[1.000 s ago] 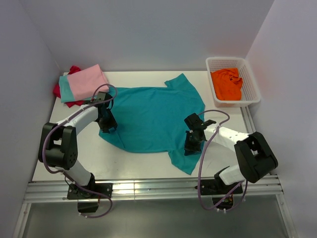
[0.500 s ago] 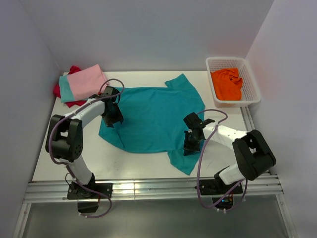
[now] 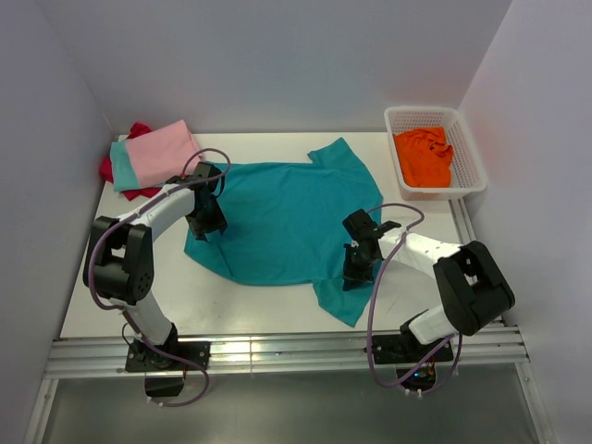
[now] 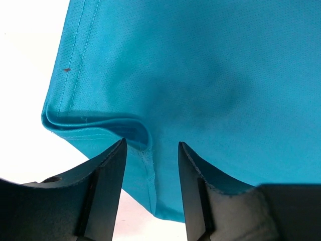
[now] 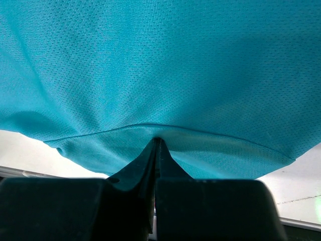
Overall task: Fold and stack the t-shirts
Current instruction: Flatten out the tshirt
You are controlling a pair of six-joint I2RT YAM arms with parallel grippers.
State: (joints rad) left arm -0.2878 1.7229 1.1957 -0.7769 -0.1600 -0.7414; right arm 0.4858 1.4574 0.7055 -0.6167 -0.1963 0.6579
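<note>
white table looks slick: right gripper pinches the teal t-shirt while left gripper stands parted astride its hem, so a pull now could skew it.

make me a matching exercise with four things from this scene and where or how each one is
1 teal t-shirt
2 orange t-shirt
3 pink t-shirt
4 left gripper

a in the white basket
b jaws open over a teal hem
c spread on the table
d top of the far left pile

Pairs: 1-c, 2-a, 3-d, 4-b
</note>
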